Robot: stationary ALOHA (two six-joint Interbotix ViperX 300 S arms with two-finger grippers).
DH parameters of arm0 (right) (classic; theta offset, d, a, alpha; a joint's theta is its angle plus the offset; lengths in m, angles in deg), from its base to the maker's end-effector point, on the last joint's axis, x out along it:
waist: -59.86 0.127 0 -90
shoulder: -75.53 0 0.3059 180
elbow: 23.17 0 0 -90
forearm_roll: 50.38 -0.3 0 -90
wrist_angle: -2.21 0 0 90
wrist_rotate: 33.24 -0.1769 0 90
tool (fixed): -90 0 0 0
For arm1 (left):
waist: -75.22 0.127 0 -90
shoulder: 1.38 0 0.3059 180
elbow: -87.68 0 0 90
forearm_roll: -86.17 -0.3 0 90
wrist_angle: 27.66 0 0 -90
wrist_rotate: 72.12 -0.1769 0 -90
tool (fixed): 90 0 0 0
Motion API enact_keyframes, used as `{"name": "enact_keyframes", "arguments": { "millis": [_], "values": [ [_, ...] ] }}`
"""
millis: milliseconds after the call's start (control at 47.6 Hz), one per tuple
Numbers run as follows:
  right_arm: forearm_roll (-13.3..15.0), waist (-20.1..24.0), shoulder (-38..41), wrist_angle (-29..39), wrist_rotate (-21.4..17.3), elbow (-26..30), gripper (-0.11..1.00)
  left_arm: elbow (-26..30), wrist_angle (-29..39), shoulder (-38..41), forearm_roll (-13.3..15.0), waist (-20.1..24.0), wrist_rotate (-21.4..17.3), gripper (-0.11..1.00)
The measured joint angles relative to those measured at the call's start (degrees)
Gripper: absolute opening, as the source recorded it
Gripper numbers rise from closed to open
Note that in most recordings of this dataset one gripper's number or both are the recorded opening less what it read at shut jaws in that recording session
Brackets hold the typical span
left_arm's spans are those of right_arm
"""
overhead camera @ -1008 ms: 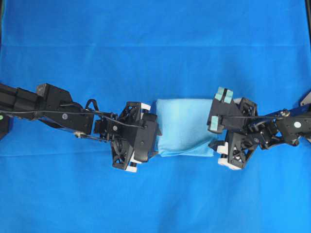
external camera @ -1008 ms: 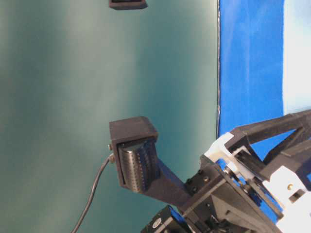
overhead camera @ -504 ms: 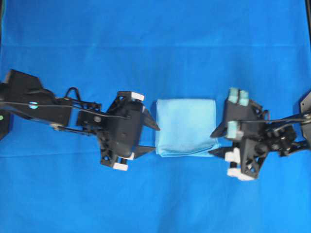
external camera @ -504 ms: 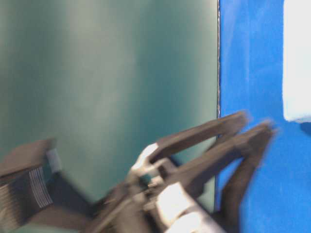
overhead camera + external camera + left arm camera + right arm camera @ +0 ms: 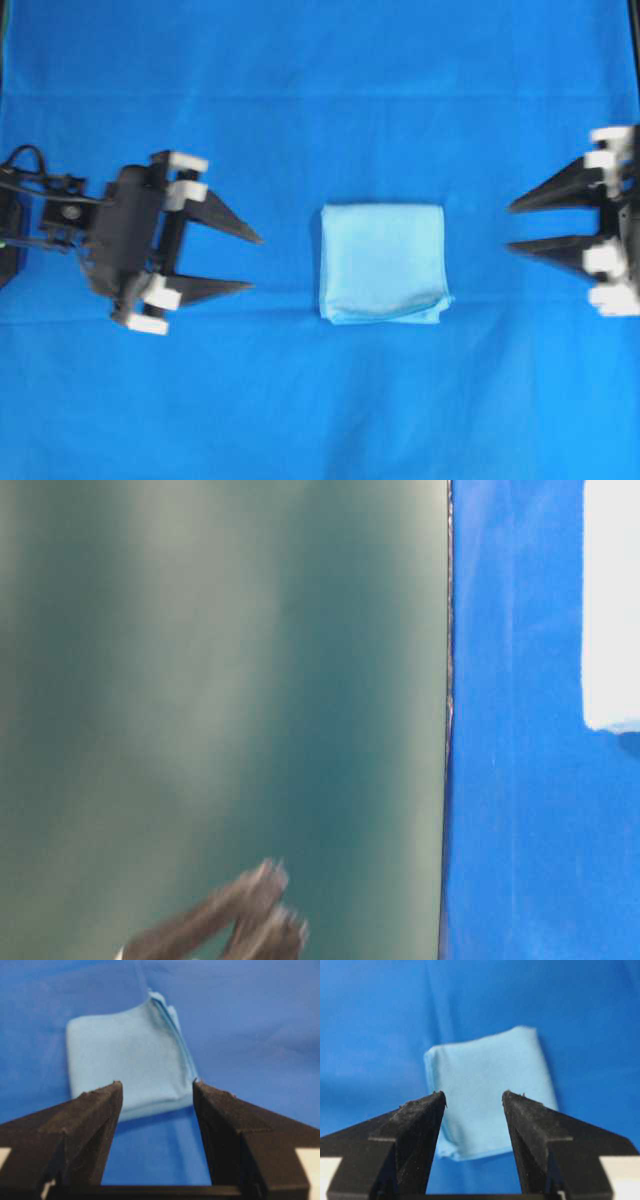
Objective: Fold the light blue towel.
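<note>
Tools (image 5: pixel 250 262) (image 5: pixel 512 227) seemingly level, facing towel (image 5: pixel 383 262)

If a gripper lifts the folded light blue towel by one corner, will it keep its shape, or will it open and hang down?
The light blue towel looks thin and soft, so it would probably droop and unfold. Loose layered edges show along one side, which suggests the layers may separate. Pushed across the blue table covering, it would likely bunch rather than slide.

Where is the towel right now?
In the overhead view the towel lies folded mid-table on the blue cover, between the left hand and right hand, touching neither.
</note>
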Motion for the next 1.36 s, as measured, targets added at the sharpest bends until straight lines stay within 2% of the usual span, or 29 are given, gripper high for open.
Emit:
{"name": "enact_keyframes", "arguments": {
  "millis": [147,441,630,777,924,1364],
  "values": [
    [3.25,-0.09,-6.86,1.58,0.00,-3.43,0.56,-5.36,-0.79,-8.17,0.00,1.14,0.44,0.55],
    [6.94,0.00,-17.31,0.53,-0.79,-12.66,0.55,-17.14,-3.60,-23.99,0.00,3.96,2.20,0.55],
    [9.14,-1.76,-21.62,-1.58,-2.20,-17.58,0.55,-26.81,-7.56,-33.31,0.09,7.21,5.71,0.55],
    [9.49,-3.52,-23.29,-3.69,-2.55,-19.86,0.55,-31.82,-7.91,-39.37,0.18,7.73,8.17,0.55],
    [9.49,-3.87,-23.20,-5.10,-2.64,-20.39,0.53,-33.05,-7.82,-42.10,0.09,7.82,9.05,0.55],
    [9.49,-3.87,-23.03,-5.54,-2.72,-20.39,0.53,-33.05,-7.56,-42.19,0.18,7.91,8.96,0.55]
  ]
}}
